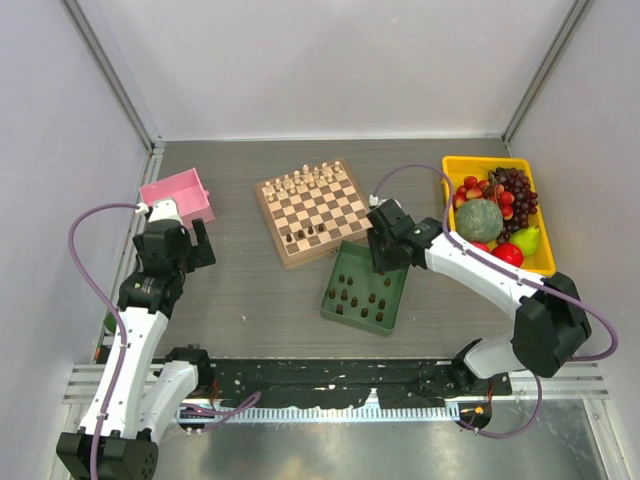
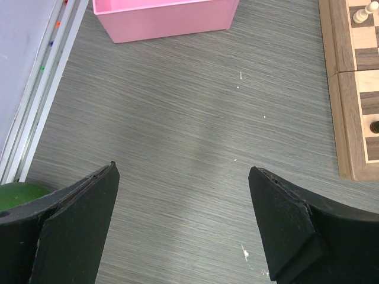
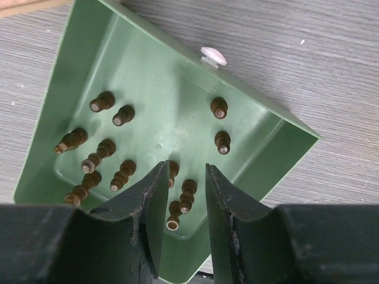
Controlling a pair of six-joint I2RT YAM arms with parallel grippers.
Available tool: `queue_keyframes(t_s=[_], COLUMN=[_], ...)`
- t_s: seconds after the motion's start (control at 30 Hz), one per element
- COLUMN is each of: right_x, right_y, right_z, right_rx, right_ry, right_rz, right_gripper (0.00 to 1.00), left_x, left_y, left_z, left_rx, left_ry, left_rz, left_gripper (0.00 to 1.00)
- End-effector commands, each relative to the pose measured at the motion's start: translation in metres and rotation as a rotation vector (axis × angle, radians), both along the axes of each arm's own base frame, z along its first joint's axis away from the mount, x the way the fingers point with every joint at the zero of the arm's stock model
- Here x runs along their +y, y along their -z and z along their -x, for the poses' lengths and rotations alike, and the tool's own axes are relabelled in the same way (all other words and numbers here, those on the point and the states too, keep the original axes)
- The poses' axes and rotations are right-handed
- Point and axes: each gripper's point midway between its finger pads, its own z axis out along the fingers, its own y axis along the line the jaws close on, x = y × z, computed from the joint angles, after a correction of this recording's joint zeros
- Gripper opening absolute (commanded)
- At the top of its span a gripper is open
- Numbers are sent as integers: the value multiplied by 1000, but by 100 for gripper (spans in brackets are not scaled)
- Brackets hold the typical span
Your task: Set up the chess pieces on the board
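White arms (image 1: 475, 265), purple cables (image 1: 70, 240), black claws (image 2: 182, 171)

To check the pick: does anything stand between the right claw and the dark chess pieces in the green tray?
Nothing visible does. The right claw hangs directly over the small dark brown wooden chess pieces in the square green plastic tray.

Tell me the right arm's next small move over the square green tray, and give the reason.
Probably lower the right gripper a little and close on the small dark brown wooden chess piece framed between its jaws. Those jaws stand narrowly apart above the square green tray, pinching nothing yet, and only a few dark pieces stand on the checked wooden chessboard.
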Motion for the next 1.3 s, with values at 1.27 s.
queue_keyframes(t_s=[1.27], right_x=[-15], right_y=[32], right_z=[-21], right_rx=[-15], right_ry=[54], right_rz=[80], right_gripper=[37], left_x=[-2], left_y=[-12], left_z=[-5], left_rx=[-49], left_ry=[11], left_rz=[9], left_gripper=[99])
